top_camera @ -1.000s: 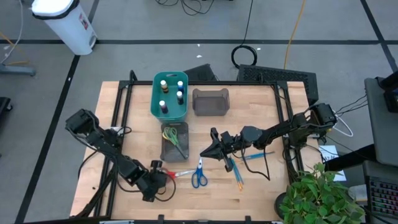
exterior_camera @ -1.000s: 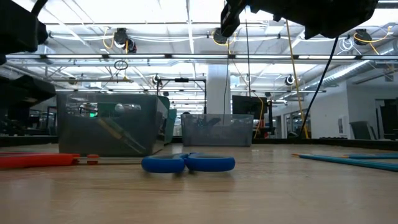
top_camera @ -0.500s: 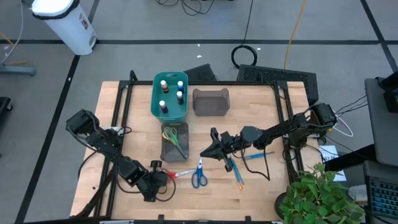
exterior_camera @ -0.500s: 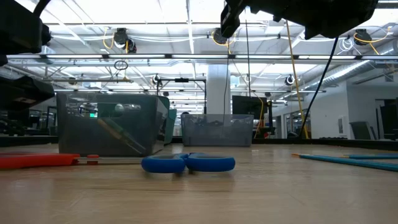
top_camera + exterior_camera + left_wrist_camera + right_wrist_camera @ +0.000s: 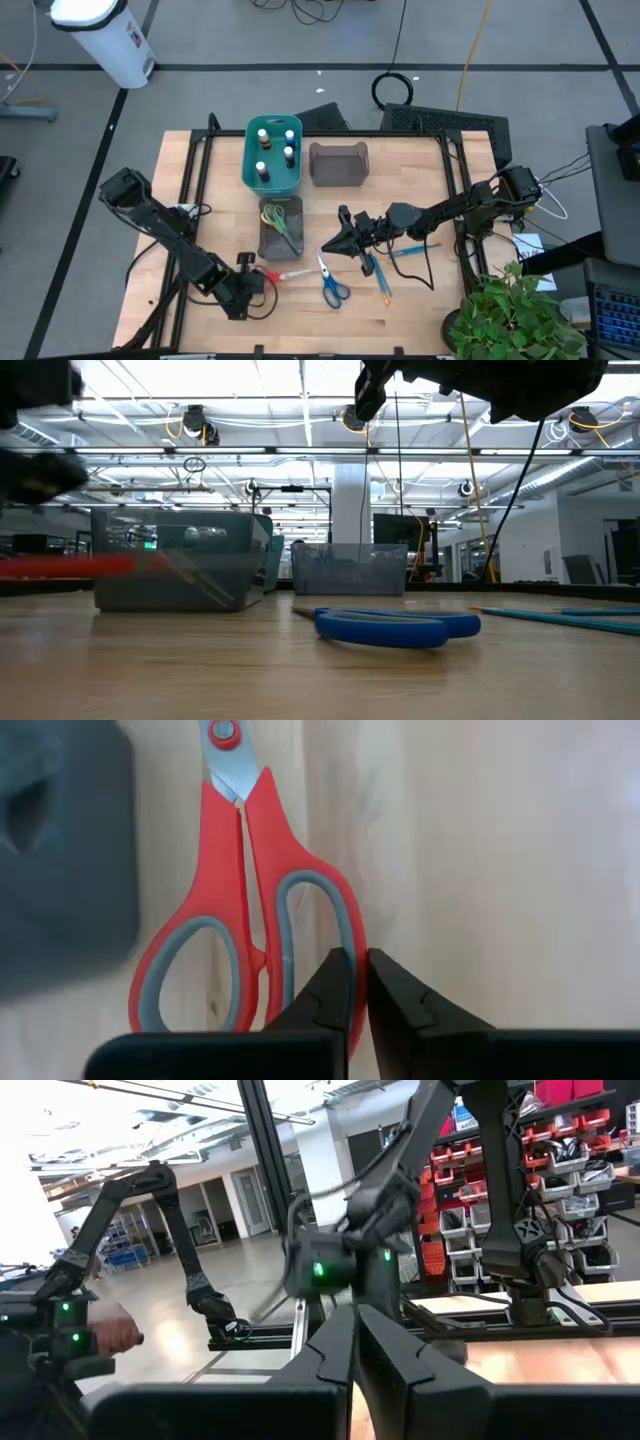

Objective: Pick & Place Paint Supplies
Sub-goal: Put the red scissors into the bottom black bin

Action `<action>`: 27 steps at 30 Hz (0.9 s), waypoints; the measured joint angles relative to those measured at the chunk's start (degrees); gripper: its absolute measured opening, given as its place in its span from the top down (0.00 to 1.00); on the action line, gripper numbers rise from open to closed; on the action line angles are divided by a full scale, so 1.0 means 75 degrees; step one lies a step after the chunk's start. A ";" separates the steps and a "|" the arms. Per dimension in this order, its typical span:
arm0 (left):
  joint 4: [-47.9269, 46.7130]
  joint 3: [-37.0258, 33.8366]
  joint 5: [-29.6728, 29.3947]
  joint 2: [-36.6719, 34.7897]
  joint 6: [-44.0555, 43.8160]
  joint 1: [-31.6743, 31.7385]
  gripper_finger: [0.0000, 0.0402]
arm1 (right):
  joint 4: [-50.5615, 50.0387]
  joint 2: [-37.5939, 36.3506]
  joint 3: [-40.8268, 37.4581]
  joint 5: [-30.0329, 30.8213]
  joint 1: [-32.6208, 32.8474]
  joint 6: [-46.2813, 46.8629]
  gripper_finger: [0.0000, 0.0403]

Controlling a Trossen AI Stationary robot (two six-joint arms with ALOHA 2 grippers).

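Observation:
Red scissors [image 5: 245, 910] hang above the table's near left part, with my left gripper [image 5: 250, 282] shut on their handle; the low view shows them as a red streak [image 5: 70, 565] off the wood. Blue scissors [image 5: 331, 284] lie flat just to the right. Thin blue and orange brushes [image 5: 380, 275] lie farther right. Several white-capped paint bottles stand in the teal bin [image 5: 273, 180]. Green-yellow scissors [image 5: 280, 222] lie in a grey bin [image 5: 266, 244]. My right gripper [image 5: 330, 243] hovers shut over the middle of the table, holding nothing. My left gripper pinches the outer side of one handle loop [image 5: 352, 935] of the red scissors, one finger inside the loop and one outside. The fingers slant down at it from the table's near left. The scissors hang about level, clear of the table, blades pointing away from the gripper.
A second grey bin [image 5: 338, 163] stands right of the teal one at the far edge. A potted plant [image 5: 520, 310] overhangs the near right corner. Black frame rails run along the table's left and right sides. Bare wood lies at the far right and far left.
My left gripper has taken hold of the red scissors' handle and risen, lifting them off the table. The blue scissors have swung about on the table and slid a little toward the right edge. My right arm has kept still.

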 joint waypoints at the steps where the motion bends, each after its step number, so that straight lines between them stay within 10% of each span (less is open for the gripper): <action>1: -0.0199 0.0102 -0.0058 -0.0107 0.0090 -0.0012 0.96 | -0.0002 0.0000 0.0000 0.0000 0.0000 -0.0001 0.98; 18: -0.5748 0.3503 -0.0778 -0.0634 0.4366 0.0150 0.95 | -0.0047 0.0000 -0.0003 -0.0002 0.0001 0.0000 0.98; 27: -0.8545 0.3720 -0.1281 -0.0636 0.6419 0.1414 0.94 | -0.0050 0.0000 -0.0003 -0.0020 0.0000 0.0000 0.98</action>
